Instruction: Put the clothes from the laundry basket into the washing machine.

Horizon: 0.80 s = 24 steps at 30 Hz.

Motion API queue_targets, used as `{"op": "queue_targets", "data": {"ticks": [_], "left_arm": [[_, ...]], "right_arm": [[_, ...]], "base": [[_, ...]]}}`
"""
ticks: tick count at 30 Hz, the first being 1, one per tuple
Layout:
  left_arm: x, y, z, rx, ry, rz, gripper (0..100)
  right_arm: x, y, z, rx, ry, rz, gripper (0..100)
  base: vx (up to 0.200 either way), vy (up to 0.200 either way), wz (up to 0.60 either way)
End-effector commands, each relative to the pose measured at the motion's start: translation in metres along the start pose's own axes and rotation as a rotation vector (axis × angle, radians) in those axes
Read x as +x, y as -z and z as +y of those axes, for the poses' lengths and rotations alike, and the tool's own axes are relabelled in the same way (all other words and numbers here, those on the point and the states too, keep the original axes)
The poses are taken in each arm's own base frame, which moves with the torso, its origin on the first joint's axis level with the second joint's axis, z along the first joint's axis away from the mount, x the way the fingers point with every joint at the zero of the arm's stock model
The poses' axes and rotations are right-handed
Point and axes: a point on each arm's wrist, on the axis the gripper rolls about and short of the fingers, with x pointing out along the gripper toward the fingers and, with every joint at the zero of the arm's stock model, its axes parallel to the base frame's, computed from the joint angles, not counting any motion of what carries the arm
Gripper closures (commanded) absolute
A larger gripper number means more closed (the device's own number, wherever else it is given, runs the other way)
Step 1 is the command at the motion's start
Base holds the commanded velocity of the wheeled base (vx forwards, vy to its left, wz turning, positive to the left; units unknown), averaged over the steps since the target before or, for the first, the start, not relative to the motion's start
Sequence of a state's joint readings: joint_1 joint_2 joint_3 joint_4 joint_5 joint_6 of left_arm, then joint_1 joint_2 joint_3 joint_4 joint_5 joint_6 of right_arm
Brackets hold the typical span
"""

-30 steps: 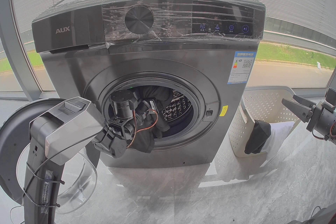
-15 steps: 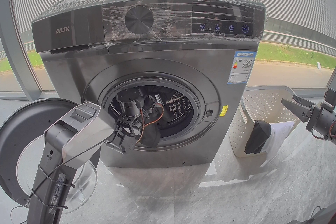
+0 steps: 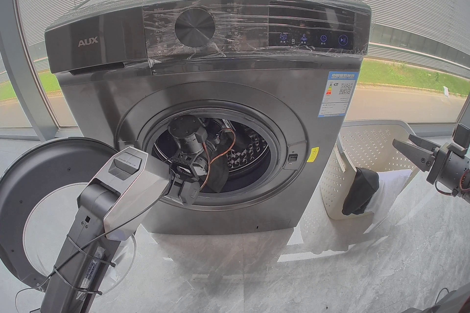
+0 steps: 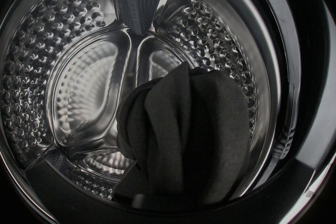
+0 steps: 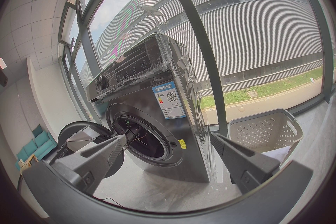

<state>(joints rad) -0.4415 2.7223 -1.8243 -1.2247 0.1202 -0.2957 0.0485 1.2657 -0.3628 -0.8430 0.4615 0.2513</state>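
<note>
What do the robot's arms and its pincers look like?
The left arm has a boxy silver-grey shell, a black cylindrical wrist, a looped orange cable and thin black wires strapped along it. The right gripper is dark grey, with two pointed wedge-shaped fingers ribbed on their inner faces.

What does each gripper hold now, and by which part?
The left gripper holds a dark garment by a bunched part, grip spot hidden. The right gripper, open, holds nothing.

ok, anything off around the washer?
Nothing spilled or damaged. A dark garment is draped at the basket near rim and seems to hang partly outside. Wrinkled plastic film covers the washer panel.
</note>
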Motion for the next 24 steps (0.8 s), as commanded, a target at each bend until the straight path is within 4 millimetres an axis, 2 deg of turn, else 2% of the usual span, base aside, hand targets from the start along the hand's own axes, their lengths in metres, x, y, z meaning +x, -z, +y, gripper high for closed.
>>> {"op": "queue_targets", "data": {"ticks": [1, 6, 13, 16, 17, 18, 20, 21, 24], "left_arm": [[0.002, 0.008, 0.003, 0.0, -0.001, -0.004, 100], [0.008, 0.001, 0.002, -0.005, 0.009, -0.047, 100], [0.01, 0.008, 0.011, 0.007, 0.003, -0.035, 100], [0.012, 0.013, 0.018, 0.021, -0.002, 0.005, 100], [0.013, 0.02, 0.027, 0.029, -0.007, 0.04, 100], [0.01, 0.031, 0.036, 0.04, -0.026, 0.087, 0], [0.008, 0.038, 0.041, 0.05, -0.038, 0.113, 0], [0.004, 0.054, 0.051, 0.081, -0.068, 0.19, 0], [-0.003, 0.072, 0.058, 0.094, -0.095, 0.274, 0]], "right_arm": [[0.0, 0.001, 0.0, 0.002, 0.0, 0.003, 0], [0.0, 0.001, -0.002, 0.005, 0.006, 0.007, 0], [0.0, 0.002, -0.002, 0.005, 0.007, 0.008, 0], [0.0, 0.002, -0.002, 0.005, 0.006, 0.008, 0], [0.0, 0.002, -0.002, 0.003, 0.006, 0.007, 0], [0.0, 0.001, -0.002, 0.002, 0.005, 0.005, 0], [0.0, 0.001, -0.002, 0.002, 0.005, 0.005, 0], [0.0, 0.001, -0.001, 0.002, 0.005, 0.005, 0], [0.0, 0.001, -0.002, 0.002, 0.005, 0.005, 0]], "base": [[0.0, 0.0, 0.0], [0.0, 0.0, 0.0], [0.0, 0.0, 0.0], [0.0, 0.0, 0.0], [0.0, 0.0, 0.0], [0.0, 0.0, 0.0], [0.0, 0.0, 0.0], [0.0, 0.0, 0.0], [0.0, 0.0, 0.0]]}}
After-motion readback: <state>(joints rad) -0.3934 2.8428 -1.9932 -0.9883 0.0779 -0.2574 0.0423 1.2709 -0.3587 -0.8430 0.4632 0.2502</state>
